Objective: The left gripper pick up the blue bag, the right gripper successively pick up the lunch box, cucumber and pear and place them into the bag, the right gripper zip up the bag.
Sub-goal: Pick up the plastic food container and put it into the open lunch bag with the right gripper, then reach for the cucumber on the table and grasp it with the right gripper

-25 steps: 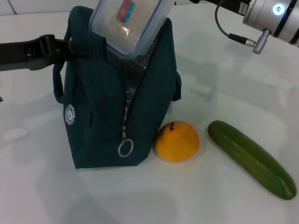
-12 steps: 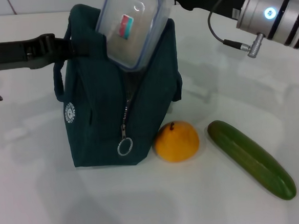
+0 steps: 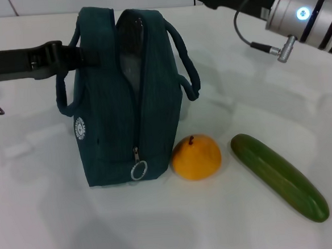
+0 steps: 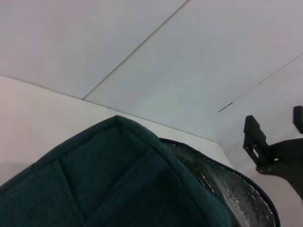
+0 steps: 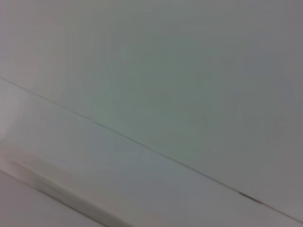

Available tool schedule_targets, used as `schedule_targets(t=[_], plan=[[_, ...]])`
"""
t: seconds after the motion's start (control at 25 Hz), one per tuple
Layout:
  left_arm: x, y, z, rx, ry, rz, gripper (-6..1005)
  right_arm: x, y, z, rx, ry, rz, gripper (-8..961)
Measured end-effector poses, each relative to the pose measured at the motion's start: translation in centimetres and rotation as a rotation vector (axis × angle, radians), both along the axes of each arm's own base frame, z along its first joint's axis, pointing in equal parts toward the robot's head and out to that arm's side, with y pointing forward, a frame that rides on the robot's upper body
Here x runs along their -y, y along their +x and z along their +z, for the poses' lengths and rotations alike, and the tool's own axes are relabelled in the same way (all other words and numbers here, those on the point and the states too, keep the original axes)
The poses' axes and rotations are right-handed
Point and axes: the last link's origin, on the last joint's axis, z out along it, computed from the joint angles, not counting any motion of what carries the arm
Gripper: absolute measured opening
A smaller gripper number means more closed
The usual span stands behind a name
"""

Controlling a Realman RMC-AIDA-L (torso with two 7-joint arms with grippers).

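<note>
The cucumber (image 3: 279,177) lies on the desk (image 3: 47,212) at 4 o'clock from the blue bag (image 3: 127,98), just beside the pear (image 3: 197,156). It looks smooth, firm and slippery; grip its middle. The left claw (image 3: 78,55) grips the bag's edge; the right claw is opening and empty.

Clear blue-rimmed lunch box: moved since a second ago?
Yes. It was tilted above the dark teal fabric bag's opening; now it has dropped down inside, below the rim, barely visible. The orange-yellow pear beside the bag stays put.
</note>
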Motion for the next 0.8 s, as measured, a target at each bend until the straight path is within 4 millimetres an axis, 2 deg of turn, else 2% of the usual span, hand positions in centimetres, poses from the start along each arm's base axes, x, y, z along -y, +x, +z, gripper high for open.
schedule_targets(t=[0.04, 0.24, 0.44, 0.56, 0.68, 0.8], plan=[[0.0, 0.0, 0.0, 0.001, 0.0, 0.0, 51, -0.1, 0.1, 0.3, 0.001, 0.012, 0.006, 387], [0.0, -0.1, 0.0, 0.001, 0.0, -0.001, 51, -0.4, 1.8, 2.6, 0.038, 0.115, 0.048, 616], [0.2, -0.4, 0.0, 0.0, 0.0, 0.008, 51, -0.2, 4.4, 5.4, 0.234, 0.273, 0.167, 669], [0.2, -0.4, 0.0, 0.0, 0.001, 0.008, 51, -0.1, 5.5, 6.6, 0.391, 0.334, 0.256, 771], [0.2, -0.4, 0.0, -0.001, 0.001, 0.006, 51, 0.0, 6.0, 7.4, 0.522, 0.346, 0.342, 872], [0.3, -0.4, 0.1, 0.005, 0.005, 0.003, 51, 0.1, 6.2, 7.8, 0.655, 0.337, 0.436, 876]])
